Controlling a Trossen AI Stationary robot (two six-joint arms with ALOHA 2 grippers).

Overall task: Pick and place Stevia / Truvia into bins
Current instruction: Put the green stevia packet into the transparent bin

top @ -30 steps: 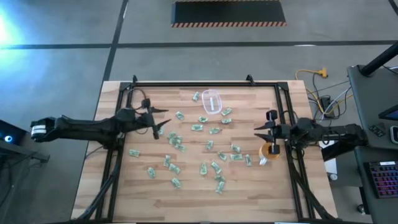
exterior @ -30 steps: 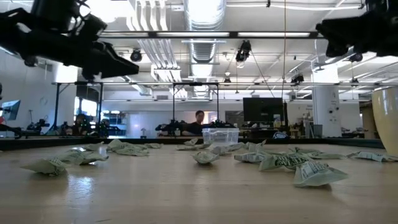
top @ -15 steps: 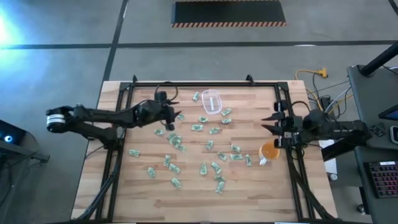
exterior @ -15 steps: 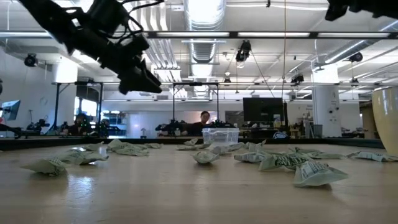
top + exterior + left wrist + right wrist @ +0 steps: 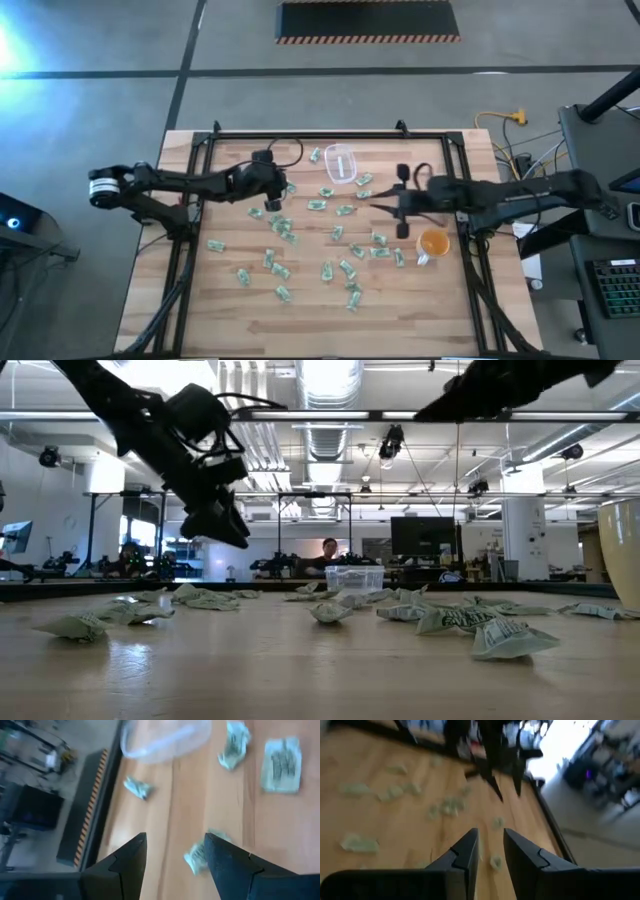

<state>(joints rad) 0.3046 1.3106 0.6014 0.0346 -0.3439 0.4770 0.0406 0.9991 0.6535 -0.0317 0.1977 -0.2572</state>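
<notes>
A pale wooden plank worktop [image 5: 230, 310] with a dark metal frame around its edges. Many small green and white sweetener packets [image 5: 345, 266] lie scattered across its middle and near half, some crumpled. A small clear plastic tub [image 5: 340, 163] sits near the far edge, with packets just beside it. A small orange round cup [image 5: 432, 243] stands toward the right side, near several packets.

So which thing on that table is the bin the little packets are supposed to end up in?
Look at the far edge of the wooden table, about midway along it. There sits a small clear tub with rounded corners, green and white packets scattered in front of it. It is see-through, unlike the orange cup near the right side.
</notes>
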